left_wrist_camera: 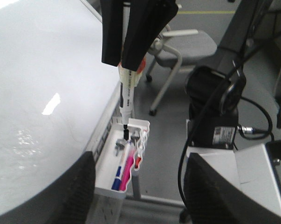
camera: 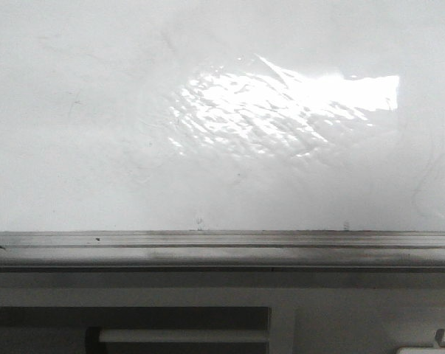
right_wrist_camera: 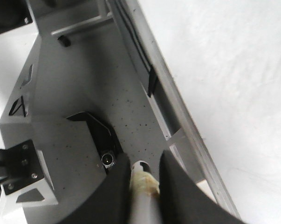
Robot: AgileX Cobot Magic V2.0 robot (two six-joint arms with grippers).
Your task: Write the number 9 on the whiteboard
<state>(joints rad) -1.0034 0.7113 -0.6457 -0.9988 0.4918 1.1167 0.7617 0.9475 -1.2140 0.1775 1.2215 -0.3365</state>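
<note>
Across the front view, saw the whiteboard (camera: 97,133) filling nearly everything, glossy, with wrinkled glare right of its centre; met its grey rail (camera: 222,247) along the bottom edge.

From the left wrist, found the left gripper (left_wrist_camera: 139,161) spread wide and holding nothing. Beyond it, spotted the right gripper (left_wrist_camera: 121,63) clamped on a marker (left_wrist_camera: 126,88), tip pointed down just above a white tray (left_wrist_camera: 142,123) beside the whiteboard's edge; noted pink and blue pens (left_wrist_camera: 126,170) lying inside.

From the right wrist, saw fingers (right_wrist_camera: 112,196) pressed against the marker's pale end, rail and whiteboard alongside.
</note>
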